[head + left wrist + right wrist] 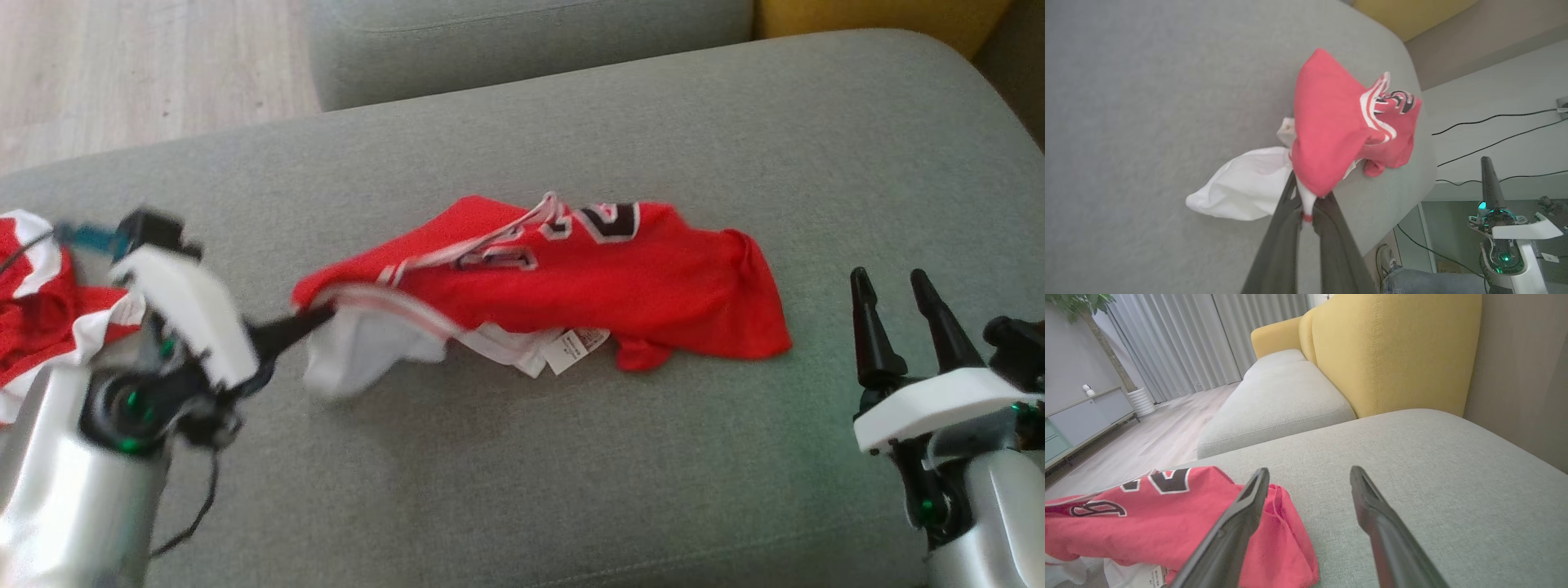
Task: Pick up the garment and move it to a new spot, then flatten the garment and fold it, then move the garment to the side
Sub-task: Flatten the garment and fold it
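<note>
The garment (588,278) is a red jersey with white trim and black lettering, crumpled in the middle of the grey cushion (522,490). My left gripper (314,314) is shut on its left edge, where red trim and white lining bunch up. In the left wrist view the fingers (1282,237) pinch the garment (1331,139) just below its hanging red fold, with white lining (1241,188) spilling to the left. My right gripper (894,286) stands open at the lower right, clear of the cloth. Its own view has the garment (1147,522) lying left of the spread fingers (1241,514).
Another red and white cloth (33,302) lies at the far left edge of the cushion. A second grey cushion (522,41) sits behind, with wooden floor (147,65) to the upper left. A yellow sofa back (1392,355) rises beyond. A person's shoe (1386,261) and cables (1494,122) are on the floor.
</note>
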### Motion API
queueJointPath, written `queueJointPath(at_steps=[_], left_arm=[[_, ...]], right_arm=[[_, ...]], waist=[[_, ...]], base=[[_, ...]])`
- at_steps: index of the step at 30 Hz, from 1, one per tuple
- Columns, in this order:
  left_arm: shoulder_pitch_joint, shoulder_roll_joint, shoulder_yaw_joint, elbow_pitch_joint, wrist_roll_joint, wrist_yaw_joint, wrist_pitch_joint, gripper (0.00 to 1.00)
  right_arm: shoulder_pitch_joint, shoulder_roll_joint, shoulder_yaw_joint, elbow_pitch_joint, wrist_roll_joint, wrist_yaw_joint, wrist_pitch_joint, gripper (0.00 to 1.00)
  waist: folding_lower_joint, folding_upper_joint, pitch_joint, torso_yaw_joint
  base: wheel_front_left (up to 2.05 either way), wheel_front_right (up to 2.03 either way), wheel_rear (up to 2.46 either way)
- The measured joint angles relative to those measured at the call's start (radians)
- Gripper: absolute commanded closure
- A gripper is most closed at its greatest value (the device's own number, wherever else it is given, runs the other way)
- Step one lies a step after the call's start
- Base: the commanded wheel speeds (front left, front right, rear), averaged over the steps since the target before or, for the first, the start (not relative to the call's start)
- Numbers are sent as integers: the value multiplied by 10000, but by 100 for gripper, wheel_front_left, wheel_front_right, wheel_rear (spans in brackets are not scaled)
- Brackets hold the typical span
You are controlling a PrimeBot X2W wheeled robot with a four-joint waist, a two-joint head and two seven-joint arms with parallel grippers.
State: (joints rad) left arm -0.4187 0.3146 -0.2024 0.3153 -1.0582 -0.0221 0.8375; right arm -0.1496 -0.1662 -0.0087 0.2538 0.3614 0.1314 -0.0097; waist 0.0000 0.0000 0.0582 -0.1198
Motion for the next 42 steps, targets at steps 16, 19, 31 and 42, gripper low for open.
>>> queueJointPath(at_steps=[16,19,31,42], left_arm=[[2405,1187,435,-4242,-1501,679,2268,100],[2837,1417,495,-4909,-1684,1147,2640,100],[1580,1421,36,48,867,704,19,100],[-182,947,-142,3369,1670,199,-1603,0]], right_arm=[[243,-17,-522,-159,-42,0,297,0],[330,-15,-688,-163,-105,0,368,0],[-148,-15,-324,-111,-111,0,451,0],[-254,-10,236,234,-13,0,194,0]], waist=[[0,0,39,292],[0,0,90,277],[0,0,730,-122],[0,0,766,-132]], base=[[0,0,0],[0,0,0],[0,0,0],[0,0,0]])
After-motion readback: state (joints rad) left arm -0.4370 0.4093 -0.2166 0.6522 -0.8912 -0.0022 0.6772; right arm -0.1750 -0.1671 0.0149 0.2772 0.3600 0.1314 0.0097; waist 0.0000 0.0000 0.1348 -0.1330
